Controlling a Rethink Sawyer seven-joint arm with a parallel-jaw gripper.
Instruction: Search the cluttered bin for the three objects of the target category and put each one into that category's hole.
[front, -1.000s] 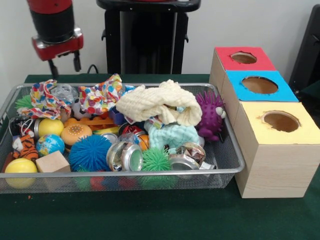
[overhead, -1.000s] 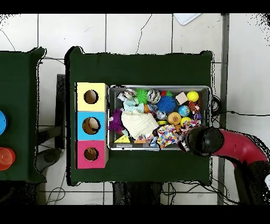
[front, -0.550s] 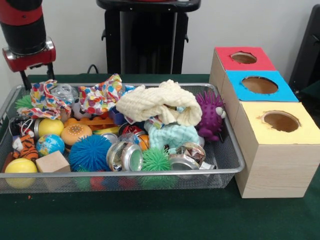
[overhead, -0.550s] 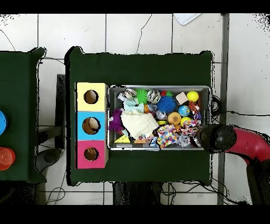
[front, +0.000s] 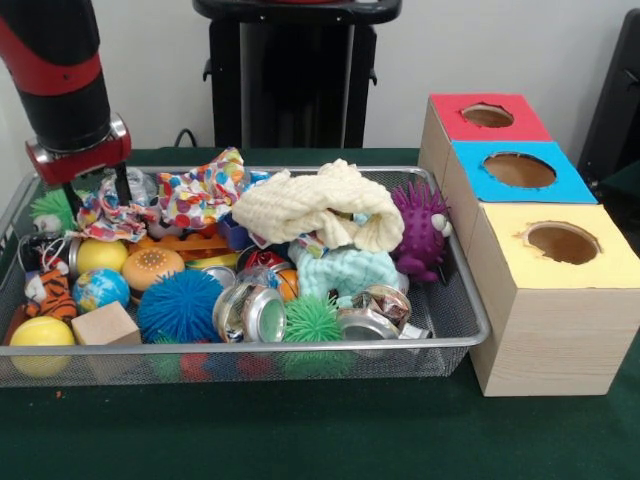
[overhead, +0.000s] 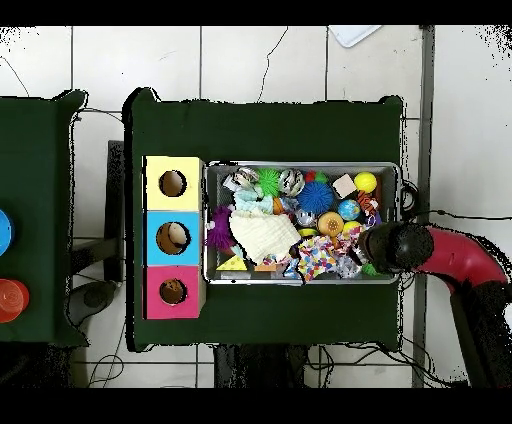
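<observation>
A wire-mesh bin (front: 250, 345) holds a heap of toys, cloths and cans. My gripper (front: 95, 195) is low over the bin's left end, open, its two black fingers (front: 122, 186) standing on either side of a crumpled multicoloured spotted cloth (front: 105, 215). In the overhead view the arm's head (overhead: 385, 247) covers that end of the bin (overhead: 300, 165). Right of the bin stand three wooden boxes, each with a round hole: red (front: 488, 116), blue (front: 520, 170) and yellow (front: 563, 243).
Also in the bin are a second spotted cloth (front: 200, 190), a cream knitted cloth (front: 315, 205), a mint cloth (front: 348, 270), a purple spiky toy (front: 420, 230), a blue spiky ball (front: 180, 305), tin cans (front: 250, 312), a wooden block (front: 105, 325) and a yellow ball (front: 40, 332).
The arm shifted a little over the bin's left end and lowered, so the gripper now sits down at the spotted cloth. That cloth has moved down and a little to the right.
</observation>
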